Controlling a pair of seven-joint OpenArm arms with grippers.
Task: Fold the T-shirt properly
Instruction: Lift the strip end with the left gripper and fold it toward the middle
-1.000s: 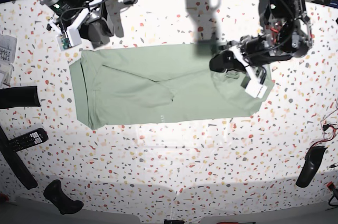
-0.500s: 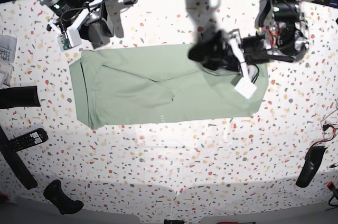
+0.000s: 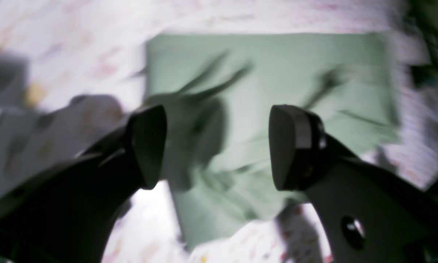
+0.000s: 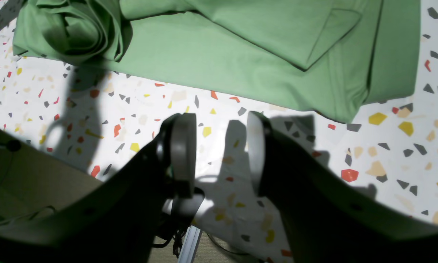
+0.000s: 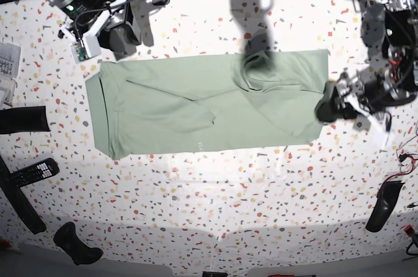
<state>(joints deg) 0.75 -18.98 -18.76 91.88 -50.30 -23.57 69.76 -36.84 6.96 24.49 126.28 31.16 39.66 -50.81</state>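
No brand, label or legible writing could be made out on any item; a faint pale mark on the lower front of the T-shirt [image 5: 202,104] was too small to read. The left hand [image 3: 219,146] stood partly open with nothing between its fingers, positioned just off the garment's edge on the base view's right side (its wrist view was heavily blurred). The right hand [image 4: 219,153] stood partly open, likewise holding nothing, hovering over bare speckled tabletop [image 4: 387,153] just beside the hem and not touching the cloth. One T-shirt was present, sage green, lying flat across the middle of the tabletop as a long rectangle, with one sleeve folded in over the body and a rumpled, raised bunch of fabric [image 5: 256,68] near its upper edge. Two hands were counted. Around the tabletop margin lay one remote control [image 5: 36,172] and several dark objects that could not be identified.
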